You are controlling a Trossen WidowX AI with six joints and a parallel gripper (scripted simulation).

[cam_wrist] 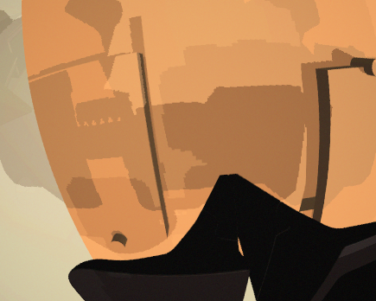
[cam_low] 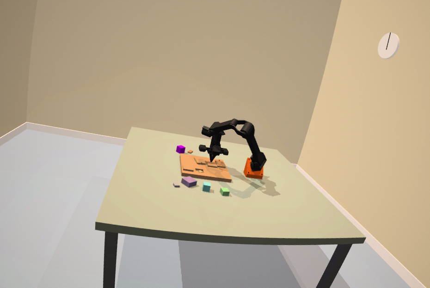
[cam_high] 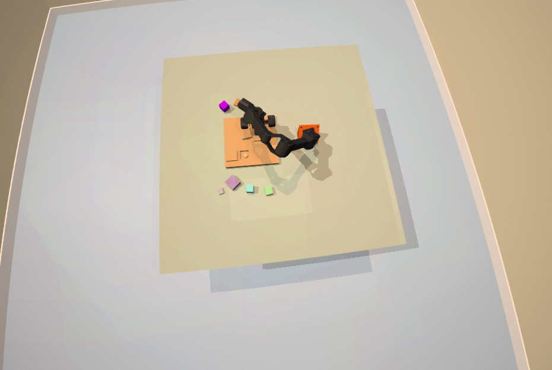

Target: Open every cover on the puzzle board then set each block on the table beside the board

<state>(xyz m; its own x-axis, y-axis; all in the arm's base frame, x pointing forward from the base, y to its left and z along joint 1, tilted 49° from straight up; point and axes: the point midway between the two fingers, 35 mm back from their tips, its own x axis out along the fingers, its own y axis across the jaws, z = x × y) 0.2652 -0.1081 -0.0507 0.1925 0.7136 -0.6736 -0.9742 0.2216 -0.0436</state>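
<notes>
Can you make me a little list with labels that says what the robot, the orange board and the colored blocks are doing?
robot hand: gripper shut, holding nothing, pointing down over the board
board: orange puzzle board flat on the table
blocks in front of board: tiny pink block, lilac block, teal block, green block
blocks behind board: magenta block, small orange block
still on board: small orange piece
arm base: orange base
</notes>
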